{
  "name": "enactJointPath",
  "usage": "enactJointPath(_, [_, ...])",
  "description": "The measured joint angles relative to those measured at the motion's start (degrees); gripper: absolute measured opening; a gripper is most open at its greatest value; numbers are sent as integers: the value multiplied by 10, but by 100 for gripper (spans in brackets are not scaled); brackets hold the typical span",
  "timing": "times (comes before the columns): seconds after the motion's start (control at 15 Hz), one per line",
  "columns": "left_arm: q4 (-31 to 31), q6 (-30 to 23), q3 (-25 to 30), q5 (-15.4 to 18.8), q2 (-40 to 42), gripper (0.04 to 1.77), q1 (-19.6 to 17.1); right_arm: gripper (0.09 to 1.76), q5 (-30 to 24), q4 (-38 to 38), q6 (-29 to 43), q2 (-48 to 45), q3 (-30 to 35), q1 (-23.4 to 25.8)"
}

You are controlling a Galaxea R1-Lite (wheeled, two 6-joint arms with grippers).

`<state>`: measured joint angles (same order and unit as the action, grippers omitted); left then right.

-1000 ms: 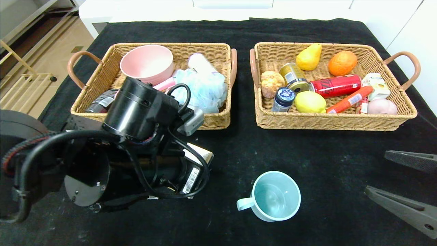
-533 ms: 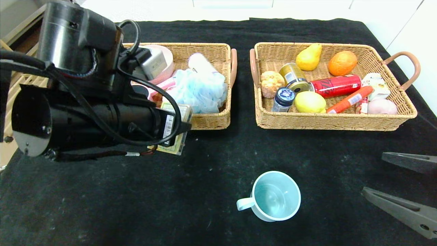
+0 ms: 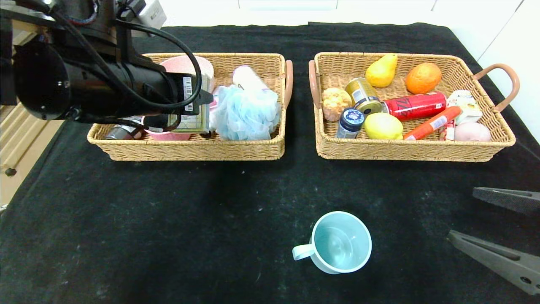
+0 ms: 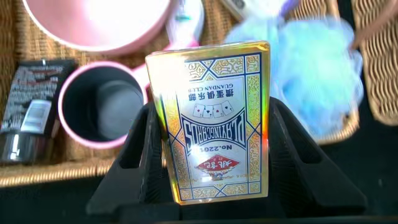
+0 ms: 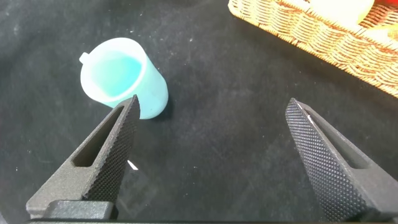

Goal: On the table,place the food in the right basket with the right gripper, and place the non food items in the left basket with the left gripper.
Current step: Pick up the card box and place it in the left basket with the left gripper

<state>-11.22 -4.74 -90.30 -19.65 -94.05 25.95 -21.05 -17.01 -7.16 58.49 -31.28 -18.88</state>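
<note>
**Card box held over the left basket, blue mug alone on the cloth**

In the upper left of the head view, the left gripper [image 3: 198, 110] reaches over the left basket [image 3: 198, 148], a rectangular tray of tan woven wicker with brown loop handles. Its two tapered black jaws are clamped on the flat sides of a beige printed box [image 4: 214, 119], a glossy rectangular pack with ornate blue borders and playing-card artwork, held upright on its narrow edge above the basket's contents. Below it, in the left wrist view, lie the pink pan [image 4: 102, 102] with its round dark inside, a smooth pink bowl [image 4: 99, 22], a frilly pale blue mesh sponge [image 4: 311, 68] and a dark tube [image 4: 25, 112].

The right basket [image 3: 415, 151], a matching weave, fills the upper right of the head view and holds the matte yellow lemon [image 3: 383, 126], the gold can [image 3: 363, 95] with its silver lid, and the long orange sausage [image 3: 432, 123] (lying beside a red can [image 3: 415, 105]).

The light blue mug [image 3: 339, 242], smooth and round with a small loop handle, stands upright on the table [image 3: 168, 236], whose black cloth is flecked with pale lint, in the lower centre of the frame. The right gripper [image 5: 214, 158] hangs at the lower right edge, near the mug, its textured jaws spread wide with nothing between them
</note>
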Motion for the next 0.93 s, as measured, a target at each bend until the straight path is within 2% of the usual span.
enactJointPath(0.33, [80, 1, -26, 0, -45, 102, -32, 171, 0, 0, 0, 0, 0, 0])
enactJointPath(0.73, [135, 4, -21, 7, -71, 102, -56, 171, 0, 0, 0, 0, 0, 0])
enactJointPath(0.93, [143, 5, -17, 10, -81, 102, -62, 171, 0, 0, 0, -3, 0, 0])
